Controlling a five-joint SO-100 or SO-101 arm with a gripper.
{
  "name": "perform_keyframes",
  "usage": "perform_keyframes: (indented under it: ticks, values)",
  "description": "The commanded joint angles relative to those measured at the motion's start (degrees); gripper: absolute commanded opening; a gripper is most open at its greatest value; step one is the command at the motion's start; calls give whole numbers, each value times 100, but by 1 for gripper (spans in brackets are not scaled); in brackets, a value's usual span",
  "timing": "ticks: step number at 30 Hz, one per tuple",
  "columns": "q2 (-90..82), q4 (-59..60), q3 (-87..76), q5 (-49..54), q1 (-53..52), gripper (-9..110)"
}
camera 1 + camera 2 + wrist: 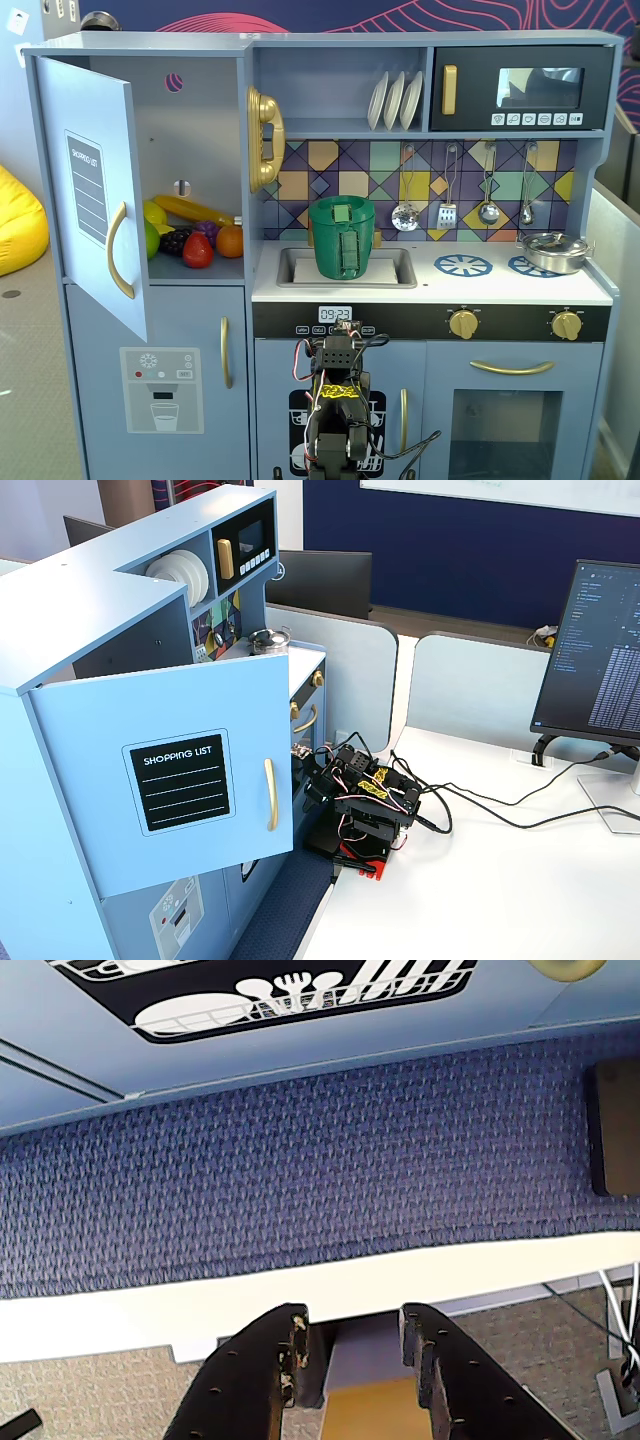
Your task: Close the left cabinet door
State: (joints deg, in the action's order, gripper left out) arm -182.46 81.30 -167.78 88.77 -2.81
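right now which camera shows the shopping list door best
The fixed view from the side: the left cabinet door faces that camera, open, its panel readable and its gold handle plain. The front fixed view shows it edge-on and foreshortened. The wrist view shows none of it.

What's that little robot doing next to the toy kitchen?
The small robot arm is folded up low in front of the toy kitchen, and its gripper is open, holding nothing and pointing down at the blue carpet. The big blue door with the shopping list is swung wide open, so you can see toy fruit on the shelf inside. The arm isn't touching the door; it hasn't been closed yet.
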Motion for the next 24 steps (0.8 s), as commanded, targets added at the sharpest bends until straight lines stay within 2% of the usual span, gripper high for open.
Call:
perform_keyframes:
  ticks: [1, 11, 16, 20, 24]
  values:
    - [26, 659, -396, 9, -123, 0]
    - [26, 659, -396, 26, -105, 0]
    - [35, 475, -387, 360, 343, 0]
    - [123, 352, 167, -35, 1995, 0]
    - [580, -97, 1283, -932, 4676, 0]
